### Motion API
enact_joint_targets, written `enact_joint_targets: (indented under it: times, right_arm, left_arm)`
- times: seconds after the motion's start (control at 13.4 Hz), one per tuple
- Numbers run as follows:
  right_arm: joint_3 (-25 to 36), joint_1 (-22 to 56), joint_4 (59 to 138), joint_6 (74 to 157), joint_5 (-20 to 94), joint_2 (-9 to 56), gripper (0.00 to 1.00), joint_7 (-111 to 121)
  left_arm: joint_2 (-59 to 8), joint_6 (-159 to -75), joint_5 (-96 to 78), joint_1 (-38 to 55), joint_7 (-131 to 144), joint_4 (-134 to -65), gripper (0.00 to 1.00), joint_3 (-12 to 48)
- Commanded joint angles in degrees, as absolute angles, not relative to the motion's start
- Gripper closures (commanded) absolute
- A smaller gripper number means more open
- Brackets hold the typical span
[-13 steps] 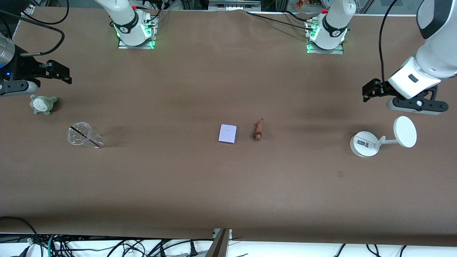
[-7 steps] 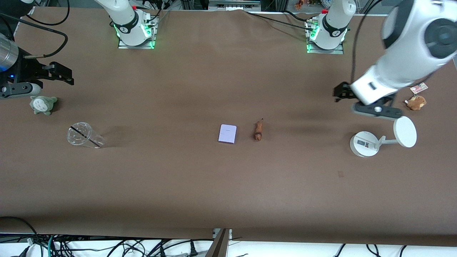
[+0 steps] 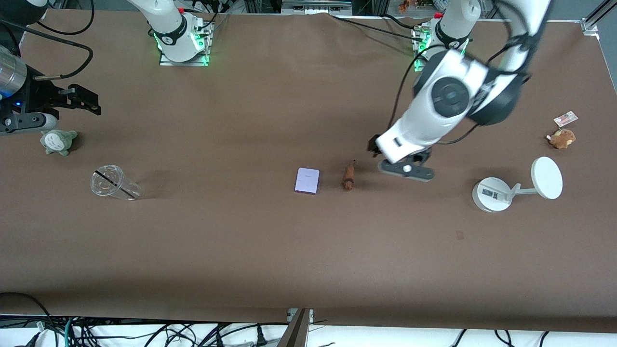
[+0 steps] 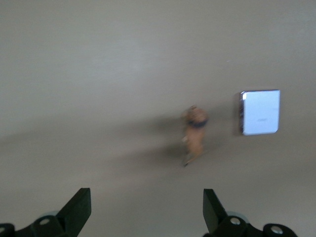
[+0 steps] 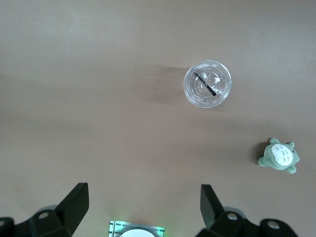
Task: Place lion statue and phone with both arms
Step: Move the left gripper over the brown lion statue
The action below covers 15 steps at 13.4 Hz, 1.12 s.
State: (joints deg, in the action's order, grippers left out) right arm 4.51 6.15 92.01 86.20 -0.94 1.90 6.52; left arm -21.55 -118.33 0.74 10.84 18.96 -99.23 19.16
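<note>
Two small things lie side by side mid-table: the lion statue (image 3: 348, 176) and the phone (image 3: 307, 180), the phone toward the right arm's end. The left gripper (image 4: 143, 210) hangs wide open over bare table beside the light, probably rigid lion; its narrow body suits pinching. The thin, probably slippery phone needs an edge grip. The right gripper (image 5: 140, 207), also wide open, waits near the green plush (image 3: 57, 141).

Mid-table, the lion (image 3: 348, 176) and phone (image 3: 307, 180) lie just beside each other, bare table (image 3: 308, 250) all round. The cup (image 3: 112, 182) and stand (image 3: 501, 190) sit near opposite ends, well apart from them.
</note>
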Motion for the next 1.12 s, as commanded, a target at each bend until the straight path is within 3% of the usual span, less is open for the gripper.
enact_joint_targets:
  times: [0.0,0.45,0.82,0.89,0.97,1.04]
  right_arm:
    - [4.39,6.06,90.97,84.99,-0.62,2.29,0.0,5.8]
    - [4.4,6.06,90.88,84.9,-0.62,2.29,0.0,5.8]
    - [4.57,5.8,90.97,84.9,-0.62,2.37,0.0,6.06]
    - [4.48,5.8,90.97,84.99,-0.62,2.46,0.0,6.24]
    - [4.57,5.71,90.97,84.9,-0.62,2.72,0.0,6.59]
    - [4.57,5.8,90.97,84.82,-0.62,2.72,0.0,6.59]
  left_arm:
    - [-26.44,-126.18,5.85,13.62,21.18,-100.19,0.0,18.98]
    - [-36.37,-141.13,28.42,17.93,40.3,-103.18,0.0,19.07]
    - [-39.37,-144.67,36.74,17.67,45.62,-103.18,0.0,19.07]
    - [-39.37,-144.75,36.74,17.67,45.62,-103.18,0.1,19.16]
    - [-39.37,-144.76,36.65,17.93,45.7,-103.1,0.34,19.16]
    - [-39.37,-144.67,36.65,17.93,45.7,-103.01,0.48,19.16]
